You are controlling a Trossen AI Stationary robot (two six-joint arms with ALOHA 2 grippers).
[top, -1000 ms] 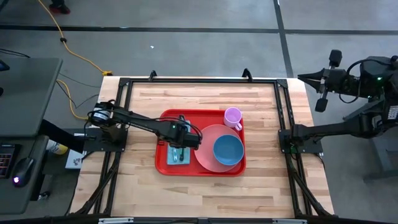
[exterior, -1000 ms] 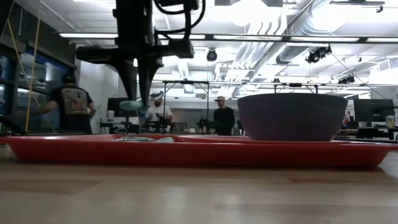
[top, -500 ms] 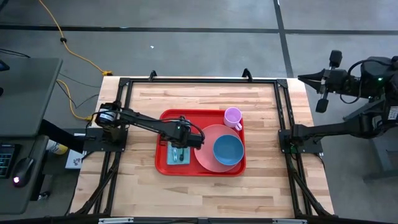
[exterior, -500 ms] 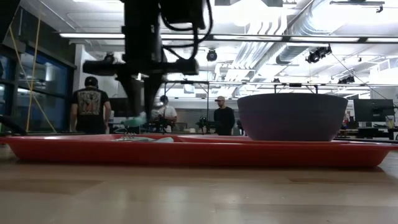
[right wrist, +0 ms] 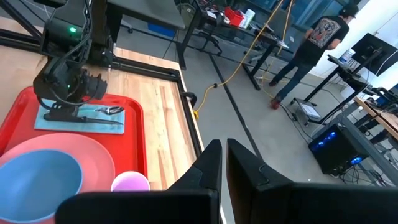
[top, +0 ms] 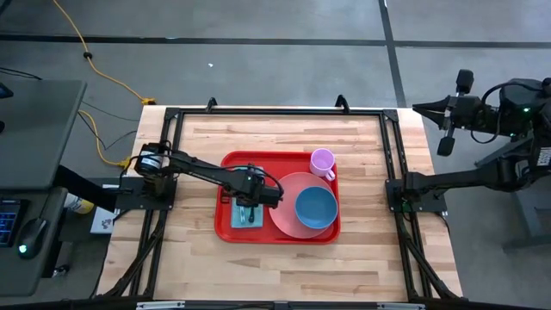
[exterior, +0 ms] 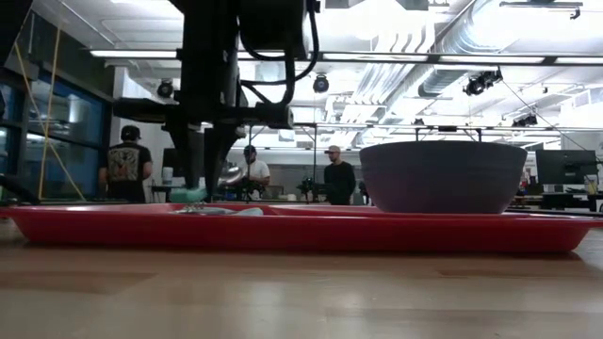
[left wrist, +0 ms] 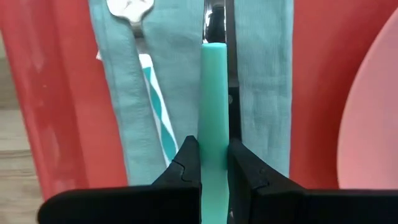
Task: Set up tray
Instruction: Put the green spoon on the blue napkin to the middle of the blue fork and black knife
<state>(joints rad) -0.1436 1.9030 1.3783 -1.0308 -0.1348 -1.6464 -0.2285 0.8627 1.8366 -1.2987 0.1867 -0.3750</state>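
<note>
Over the tray (top: 231,226), left hand (left wrist: 214,163) clamped on a teal handle (left wrist: 214,112), clear only wrist-side.

Blue bowl (top: 316,207) on pink plate (top: 288,196) (purple cup (top: 322,160) beside).

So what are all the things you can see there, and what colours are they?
Tray: one, red, middle of the wooden table.
Plate: one, pink, on the tray's right part.
Bowl: one, blue, on the plate.
Cup: one, light purple, tray's far right corner.
Napkin: one, teal, lying on the tray's left part.
Fork: one, silver, on the napkin.
Utensil with teal handle: one, over the napkin, held; its far end is hard to make out.
People: three, two in dark clothes, one in a white top, in the room behind.
Left end effector: black, shut on the teal handle, over the tray.
Right end effector: black, fingers nearly together, parked off the table's right side.
</note>
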